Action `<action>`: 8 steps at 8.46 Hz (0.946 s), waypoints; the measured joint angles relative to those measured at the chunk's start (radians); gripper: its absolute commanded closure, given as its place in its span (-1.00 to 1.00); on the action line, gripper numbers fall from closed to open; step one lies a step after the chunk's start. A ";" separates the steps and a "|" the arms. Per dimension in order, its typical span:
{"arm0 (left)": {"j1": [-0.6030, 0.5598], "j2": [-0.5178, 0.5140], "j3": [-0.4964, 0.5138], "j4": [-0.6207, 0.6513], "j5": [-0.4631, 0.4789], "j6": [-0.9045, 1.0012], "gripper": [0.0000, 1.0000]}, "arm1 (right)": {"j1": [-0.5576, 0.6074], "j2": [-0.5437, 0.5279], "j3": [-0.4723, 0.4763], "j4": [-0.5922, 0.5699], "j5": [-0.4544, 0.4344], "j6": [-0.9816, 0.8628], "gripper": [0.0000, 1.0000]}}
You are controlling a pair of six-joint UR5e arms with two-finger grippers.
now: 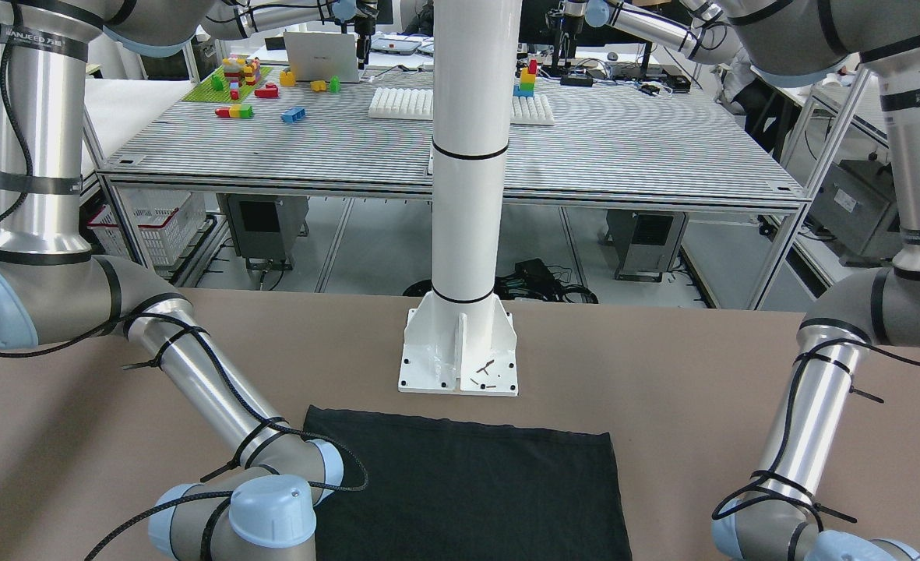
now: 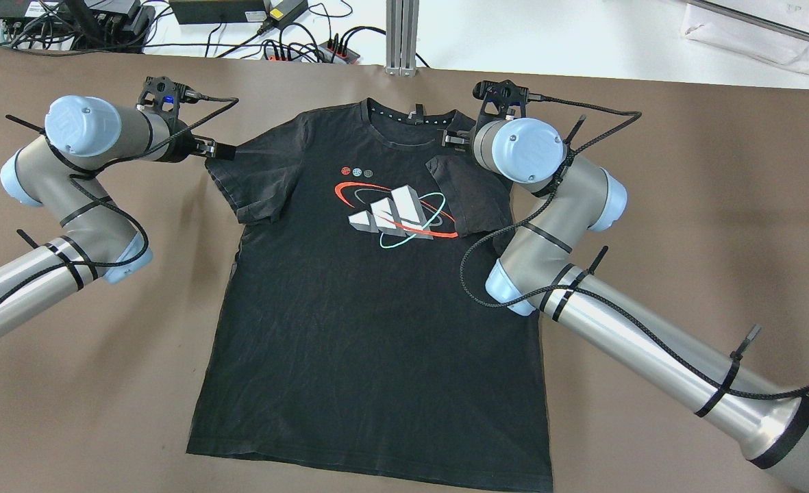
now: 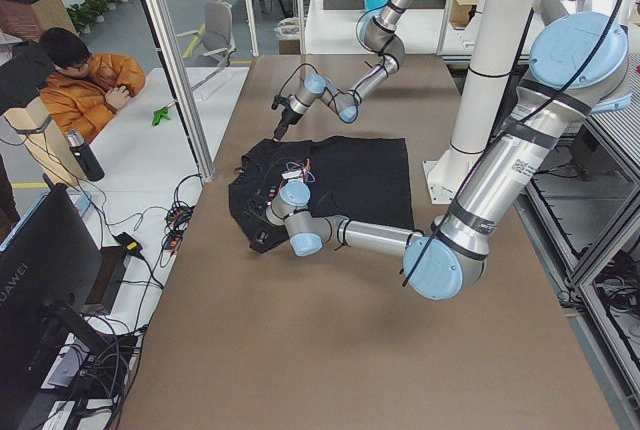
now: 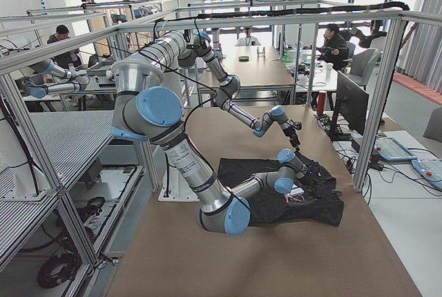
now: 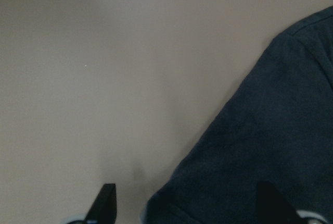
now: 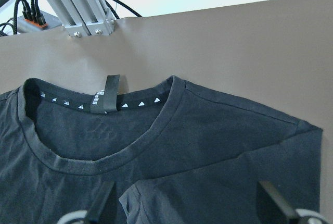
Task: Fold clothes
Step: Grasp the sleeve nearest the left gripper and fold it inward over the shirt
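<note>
On the desk [image 2: 685, 205], black T-shirt [image 2: 377, 322] lies flat, print up. Sleeve right of the collar [image 2: 404, 128] is already folded onto the chest [image 2: 469, 198]. Right gripper [image 2: 450, 139] hangs over it beside the collar, released, holding nothing. Left gripper [image 2: 222, 149], also released, sits at the spread sleeve [image 2: 260, 185] left of the collar. Judged step: sleeve folds. Next move calls for pinching that sleeve's edge and carrying it inward below the collar without dragging the body.
</note>
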 measured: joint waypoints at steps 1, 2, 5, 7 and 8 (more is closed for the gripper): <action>0.005 0.004 0.003 0.000 0.011 0.006 -0.89 | 0.000 -0.002 0.000 0.003 0.000 0.000 -0.88; 0.016 0.005 0.006 0.001 0.033 0.009 -0.89 | 0.000 -0.004 0.000 0.004 0.000 0.000 -0.88; 0.048 0.005 0.020 0.001 0.076 0.013 -0.86 | 0.001 -0.006 0.000 0.005 0.000 -0.001 -0.88; 0.052 0.006 0.026 0.001 0.080 0.016 -0.45 | 0.001 -0.010 0.001 0.007 0.000 -0.001 -0.88; 0.052 0.006 0.028 0.000 0.080 0.019 -0.23 | 0.001 -0.014 0.003 0.008 0.000 -0.001 -0.88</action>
